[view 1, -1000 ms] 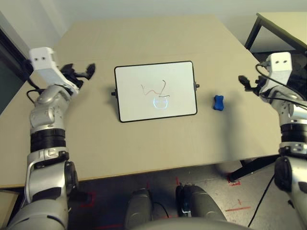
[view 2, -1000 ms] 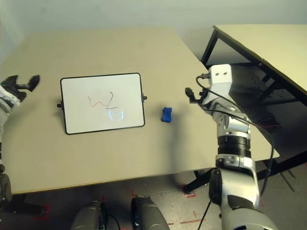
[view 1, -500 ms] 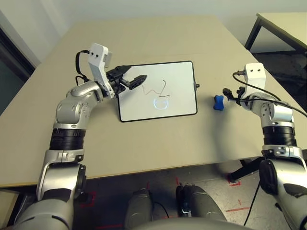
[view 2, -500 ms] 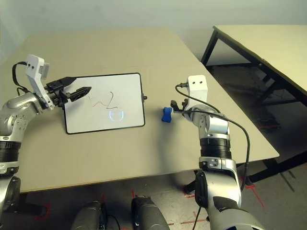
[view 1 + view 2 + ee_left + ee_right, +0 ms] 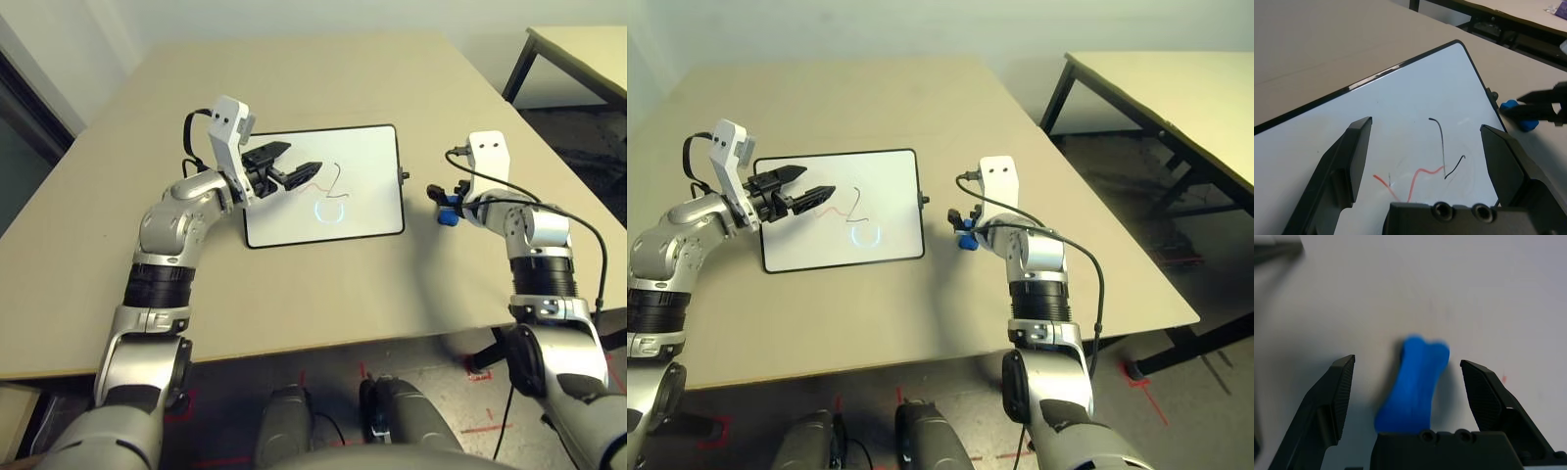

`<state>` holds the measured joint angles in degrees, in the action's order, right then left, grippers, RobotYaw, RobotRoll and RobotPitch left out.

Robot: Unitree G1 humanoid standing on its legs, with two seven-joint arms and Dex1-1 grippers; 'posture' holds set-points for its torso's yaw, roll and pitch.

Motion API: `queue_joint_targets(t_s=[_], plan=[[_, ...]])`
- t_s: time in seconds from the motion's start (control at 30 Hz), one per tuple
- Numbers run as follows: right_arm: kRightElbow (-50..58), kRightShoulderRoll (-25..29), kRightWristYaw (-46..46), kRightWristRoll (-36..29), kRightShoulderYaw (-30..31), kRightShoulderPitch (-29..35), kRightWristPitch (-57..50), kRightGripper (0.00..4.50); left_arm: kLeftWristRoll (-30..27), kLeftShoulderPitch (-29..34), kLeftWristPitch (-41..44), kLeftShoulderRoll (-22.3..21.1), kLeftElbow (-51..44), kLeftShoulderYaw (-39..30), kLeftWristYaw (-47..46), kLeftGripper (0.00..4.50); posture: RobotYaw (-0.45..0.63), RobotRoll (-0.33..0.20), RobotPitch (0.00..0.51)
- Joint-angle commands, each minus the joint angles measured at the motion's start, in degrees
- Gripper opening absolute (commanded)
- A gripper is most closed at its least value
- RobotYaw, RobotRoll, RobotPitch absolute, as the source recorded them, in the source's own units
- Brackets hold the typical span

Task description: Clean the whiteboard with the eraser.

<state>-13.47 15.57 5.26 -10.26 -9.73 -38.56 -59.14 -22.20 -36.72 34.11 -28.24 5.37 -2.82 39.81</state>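
The right pincer (image 5: 1408, 391) gapes, the blue eraser (image 5: 1415, 387) between its fingers.

No text can be read for certain — just black and red strokes (image 5: 1442, 142) on the whiteboard (image 5: 377, 206).

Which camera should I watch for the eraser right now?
The right wrist view: the eraser lies nearly whole between the right gripper's open fingers, touching neither. Both eye views show it small and partly covered by that gripper; the left wrist view shows only parts around the gripper's dark fingers.
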Motion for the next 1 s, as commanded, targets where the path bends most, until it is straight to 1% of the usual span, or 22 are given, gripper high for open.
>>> queue_joint_targets(t_s=[0.03,0.2,0.23,0.27,0.37,0.4,0.53,0.57,0.63,0.7,0.83,0.9,1.0], plan=[[0.9,-0.3,-0.8,0.8,0.7,1.2,-0.6,4.47,-0.2,1.4,1.4,0.3,-2.0,0.4,-0.3,4.50,0.00,0.000,0.109],[2.1,-0.5,-1.2,1.1,1.1,2.1,-2.9,4.47,-0.4,1.9,2.0,0.3,-2.8,0.0,-0.6,4.50,0.00,0.000,0.111],[2.7,-0.7,-1.3,1.1,1.1,2.2,-3.3,4.14,-0.4,1.9,2.0,0.3,-2.9,-0.1,-0.7,4.50,0.00,0.000,0.111],[3.2,-0.7,-1.4,1.2,1.3,2.3,-3.6,3.94,-0.4,1.9,2.0,0.4,-2.9,-0.1,-0.8,4.50,0.00,0.000,0.111],[5.1,-1.0,-1.1,1.3,2.1,2.7,-4.9,3.03,-0.5,1.9,2.1,0.4,-2.9,-0.1,-0.9,4.50,0.00,0.000,0.111],[5.5,-0.9,-0.9,1.3,2.5,2.8,-5.3,2.65,-0.5,1.9,2.1,0.4,-2.9,-0.1,-0.9,4.50,0.00,0.000,0.110],[6.2,-0.7,-0.8,1.4,3.0,3.0,-6.2,1.38,-0.4,1.8,2.0,0.4,-2.8,0.0,-1.1,4.50,0.00,0.000,0.111],[6.2,-0.5,-0.8,1.6,3.2,3.1,-6.0,1.10,-0.5,1.8,2.0,0.5,-2.9,0.0,-1.1,4.50,0.00,0.000,0.112],[5.9,-0.4,-0.9,1.7,2.8,3.1,-5.7,0.72,-0.5,1.8,2.0,0.5,-2.9,0.1,-1.2,4.50,0.00,0.000,0.112],[4.5,0.9,-0.9,2.6,2.6,2.7,-2.9,0.55,-0.2,1.8,2.0,0.3,-3.0,0.2,-1.3,4.50,0.00,0.000,0.113],[3.2,3.1,0.5,2.8,2.6,1.2,0.7,0.54,0.7,2.1,1.6,-0.5,-3.2,0.6,-1.1,4.50,-0.01,0.000,0.110],[3.6,4.5,2.8,2.0,3.2,-0.5,1.3,0.54,0.8,2.2,1.7,-0.7,-3.3,0.4,-1.2,4.50,-0.01,0.000,0.108],[6.1,6.9,9.4,-0.6,5.2,-4.1,0.0,0.53,0.9,2.1,2.0,-1.2,-3.6,0.2,-1.0,4.50,-0.02,0.000,0.105]])
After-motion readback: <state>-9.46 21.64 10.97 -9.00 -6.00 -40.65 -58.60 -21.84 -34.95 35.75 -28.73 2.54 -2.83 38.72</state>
